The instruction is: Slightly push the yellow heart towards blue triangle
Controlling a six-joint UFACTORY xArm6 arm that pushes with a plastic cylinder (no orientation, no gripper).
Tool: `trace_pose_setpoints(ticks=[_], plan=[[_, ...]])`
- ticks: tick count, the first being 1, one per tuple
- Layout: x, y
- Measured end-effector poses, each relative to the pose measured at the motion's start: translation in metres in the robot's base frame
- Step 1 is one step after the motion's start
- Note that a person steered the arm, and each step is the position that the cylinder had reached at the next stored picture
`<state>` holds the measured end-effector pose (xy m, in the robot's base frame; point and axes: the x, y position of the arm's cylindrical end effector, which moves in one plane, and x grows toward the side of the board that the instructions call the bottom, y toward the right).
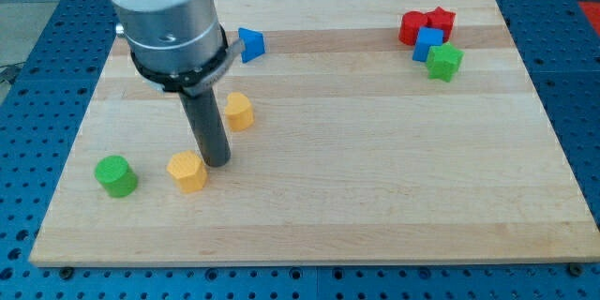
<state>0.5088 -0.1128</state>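
The yellow heart [239,111] lies left of the board's middle, below the blue triangle [250,44], which sits near the view's top partly behind the arm. My tip [217,162] rests on the board just below-left of the yellow heart, apart from it, and right beside a second yellow block, a hexagon [187,171], at its right edge.
A green cylinder [115,176] sits at the lower left. At the top right a red block [412,27], a red star [441,21], a blue cube [428,43] and a green star [444,61] cluster together. The wooden board [375,169] ends on all sides.
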Motion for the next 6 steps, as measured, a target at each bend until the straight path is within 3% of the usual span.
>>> trace_pose_setpoints(ticks=[2,4,6], plan=[[-0.085,0.034],[-0.090,0.035],[-0.031,0.031]])
